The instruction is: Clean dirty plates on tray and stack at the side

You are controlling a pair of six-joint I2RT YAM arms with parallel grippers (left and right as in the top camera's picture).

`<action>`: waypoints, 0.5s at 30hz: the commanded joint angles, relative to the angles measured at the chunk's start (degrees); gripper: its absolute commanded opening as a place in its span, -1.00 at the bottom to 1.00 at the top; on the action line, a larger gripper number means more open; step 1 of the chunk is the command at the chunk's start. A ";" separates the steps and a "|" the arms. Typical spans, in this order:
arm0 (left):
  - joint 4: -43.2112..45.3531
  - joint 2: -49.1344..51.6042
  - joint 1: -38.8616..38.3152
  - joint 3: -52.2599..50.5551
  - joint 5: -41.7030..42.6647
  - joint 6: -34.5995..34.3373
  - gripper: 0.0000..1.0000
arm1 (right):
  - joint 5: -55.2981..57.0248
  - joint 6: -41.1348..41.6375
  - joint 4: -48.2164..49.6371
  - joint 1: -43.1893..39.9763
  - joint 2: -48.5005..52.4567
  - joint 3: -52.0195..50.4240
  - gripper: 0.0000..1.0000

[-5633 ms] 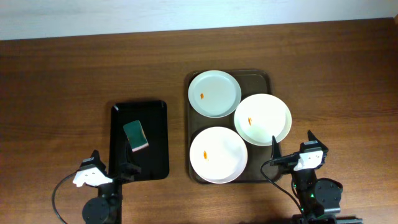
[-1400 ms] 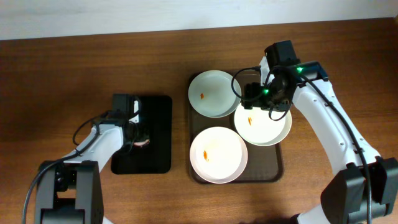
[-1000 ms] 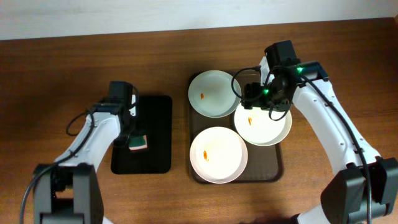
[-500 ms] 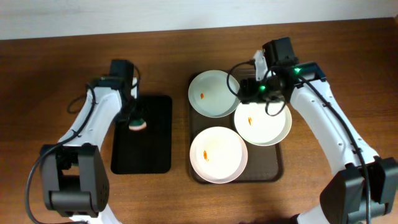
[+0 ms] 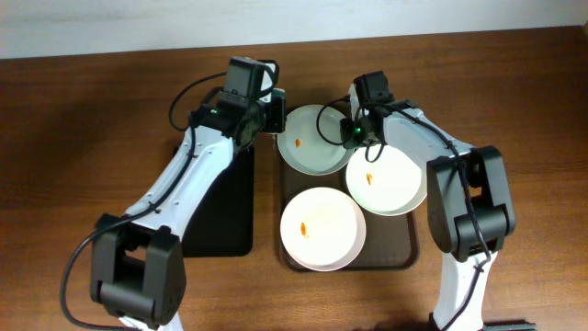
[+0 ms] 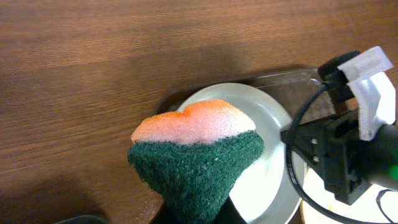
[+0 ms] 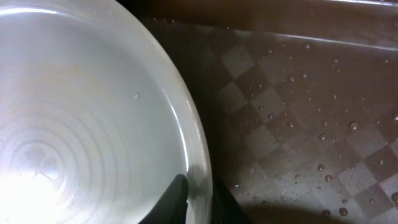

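Three white plates lie on the dark brown tray [image 5: 410, 241]: a back-left plate [image 5: 312, 142], a right one [image 5: 390, 184] and a front one [image 5: 322, 230], each with a small orange smear. My right gripper [image 5: 352, 131] is closing on the back-left plate's right rim; in the right wrist view that rim [image 7: 198, 158] sits between the dark fingertips [image 7: 176, 198]. My left gripper [image 5: 273, 110] hovers at that plate's left edge, shut on a green sponge with an orange-pink top [image 6: 199, 146], which hangs over the plate [image 6: 273, 134].
A narrower black tray [image 5: 220, 207] lies left of the brown tray, partly under my left arm. The brown tray's wet checkered floor [image 7: 298, 93] shows beside the back-left plate. The right plate's edge overlaps the back-left plate's rim.
My left arm has carried the sponge from the black tray up and right to the back-left plate. My right gripper moved left and is closing on that plate's rim.
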 commanded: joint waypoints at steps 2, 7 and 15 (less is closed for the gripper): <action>7.30 6.88 -1.86 1.05 3.58 -3.65 -1.00 | -0.09 -0.04 -1.27 0.07 1.18 -0.07 -0.91; 17.18 16.81 -2.23 1.05 9.68 -9.84 -1.00 | -0.11 -0.07 -1.75 0.07 1.18 -0.07 -0.92; 16.90 22.77 -5.75 1.05 9.22 -16.11 -1.00 | -0.15 -0.04 -2.10 0.13 1.16 -0.07 -0.92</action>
